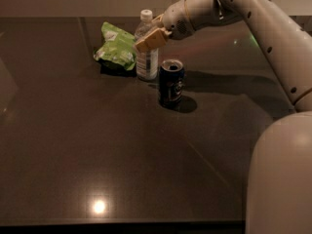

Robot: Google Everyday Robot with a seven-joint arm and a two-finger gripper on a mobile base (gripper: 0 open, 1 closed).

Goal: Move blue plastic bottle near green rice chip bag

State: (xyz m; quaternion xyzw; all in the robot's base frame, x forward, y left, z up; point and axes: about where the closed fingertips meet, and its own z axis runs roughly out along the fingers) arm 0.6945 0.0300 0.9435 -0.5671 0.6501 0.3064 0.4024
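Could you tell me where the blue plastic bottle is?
The blue plastic bottle stands far centre in view, right of the green rice chip bag, the gripper at its shoulder.

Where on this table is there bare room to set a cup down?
Bare: the table in front of the drink can, and left of the green rice chip bag. Crowded at back: bag, blue plastic bottle, can, end effector at the bottle.
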